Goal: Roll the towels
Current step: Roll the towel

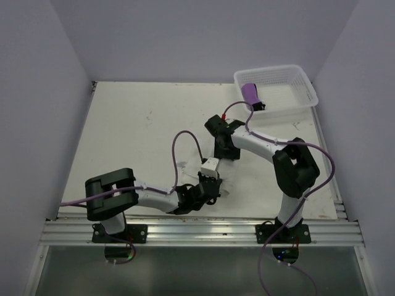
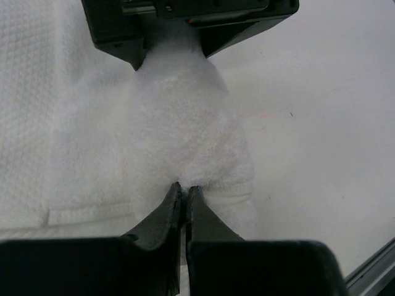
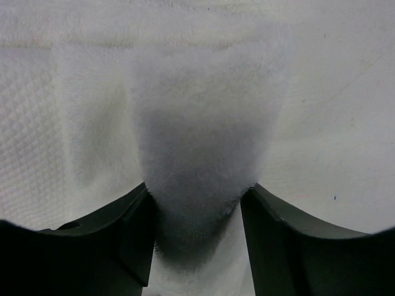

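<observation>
Table [image 1: 136, 142]: holding everything up; the job is looking about half done.
White towel [image 2: 185, 123]: lying in the middle of the table, between the two claws. One part is sitting up as a fat, fluffy roll. A flat, bumpy part is lying beside it, so it seems to be needing more rolling.
Basket [image 1: 290, 69]: sitting at the far right corner of the table.
Purple towel [image 1: 251, 94]: lying inside the basket, looking rolled up tight, so this one seems finished.
Left claw [image 2: 184, 192]: pressing its fingers together, pinching one end of the white roll.
Right claw [image 3: 197, 188]: holding its fingers apart on both sides of the roll's other end; I cannot tell if it is squeezing.
</observation>
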Robot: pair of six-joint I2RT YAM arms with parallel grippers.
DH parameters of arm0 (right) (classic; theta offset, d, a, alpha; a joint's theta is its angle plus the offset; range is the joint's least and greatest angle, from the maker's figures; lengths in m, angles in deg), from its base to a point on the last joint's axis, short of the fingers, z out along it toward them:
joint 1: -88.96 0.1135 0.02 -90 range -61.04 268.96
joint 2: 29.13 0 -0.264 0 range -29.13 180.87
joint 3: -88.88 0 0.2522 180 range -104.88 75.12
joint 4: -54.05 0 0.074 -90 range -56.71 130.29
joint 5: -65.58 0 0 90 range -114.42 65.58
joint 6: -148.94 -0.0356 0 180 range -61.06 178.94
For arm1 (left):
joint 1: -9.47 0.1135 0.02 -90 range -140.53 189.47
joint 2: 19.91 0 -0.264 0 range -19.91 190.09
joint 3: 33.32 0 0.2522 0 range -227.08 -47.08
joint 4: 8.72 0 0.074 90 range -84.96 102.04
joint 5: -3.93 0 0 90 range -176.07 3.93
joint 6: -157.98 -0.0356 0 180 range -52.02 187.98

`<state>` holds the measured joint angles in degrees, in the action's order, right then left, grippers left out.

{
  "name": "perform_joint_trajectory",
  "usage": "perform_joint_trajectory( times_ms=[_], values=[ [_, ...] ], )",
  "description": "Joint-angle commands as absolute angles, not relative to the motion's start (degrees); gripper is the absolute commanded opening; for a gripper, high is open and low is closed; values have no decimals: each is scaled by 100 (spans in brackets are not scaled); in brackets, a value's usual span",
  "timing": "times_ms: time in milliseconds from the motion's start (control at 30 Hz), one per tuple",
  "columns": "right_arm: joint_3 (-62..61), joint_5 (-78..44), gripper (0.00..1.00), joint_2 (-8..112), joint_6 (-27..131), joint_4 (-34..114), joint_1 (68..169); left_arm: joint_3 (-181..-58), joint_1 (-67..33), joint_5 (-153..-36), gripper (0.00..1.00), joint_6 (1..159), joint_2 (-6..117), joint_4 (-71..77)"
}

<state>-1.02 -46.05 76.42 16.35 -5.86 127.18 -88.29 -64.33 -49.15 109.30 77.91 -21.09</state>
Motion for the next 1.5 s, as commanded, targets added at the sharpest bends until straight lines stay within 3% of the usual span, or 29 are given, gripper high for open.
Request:
perform_joint_trajectory(
  times_ms=[0, 233, 600, 667, 800, 833, 867, 967, 1100, 1300, 1467],
  values=[
    [-337, -4683, 58, 7774, 1684, -498, 12465, -8382, -6445, -4802, 0, 11183, 7686, -1631],
    [-310, -4587, 67, 7827, 1789, -383, 12183, -8066, -6445, -4766, 0, 11412, 7335, -1553],
    [-565, -4577, 66, 8099, 1939, -339, 11920, -7556, -6445, -4898, 0, 11851, 6851, -1588],
    [-583, -4613, 61, 8126, 1974, -322, 11911, -7547, -6445, -4916, 0, 11878, 6851, -1553],
    [-600, -4648, 38, 8099, 2044, -313, 11858, -7451, -6445, -4907, 0, 11983, 6746, -1500],
    [-609, -4648, 28, 8099, 2070, -313, 11849, -7433, -6445, -4898, 0, 12018, 6711, -1483],
    [-644, -4639, 26, 8117, 2114, -313, 11832, -7407, -6445, -4890, 0, 12088, 6675, -1456],
    [-845, -4587, 46, 8195, 2211, -444, 11823, -7249, -6445, -4811, 0, 12351, 6517, -1447],
    [-1162, -4604, 50, 8398, 2352, -664, 11788, -6880, -6427, -4863, 0, 12660, 6254, -1649],
    [-1461, -4630, 71, 8424, 2510, -831, 11700, -6511, -6217, -5485, 0, 12985, 6305, -2211],
    [-1795, -4551, 76, 8319, 2738, -990, 11691, -6396, -5962, -5891, 0, 13082, 6280, -2449]
  ],
)
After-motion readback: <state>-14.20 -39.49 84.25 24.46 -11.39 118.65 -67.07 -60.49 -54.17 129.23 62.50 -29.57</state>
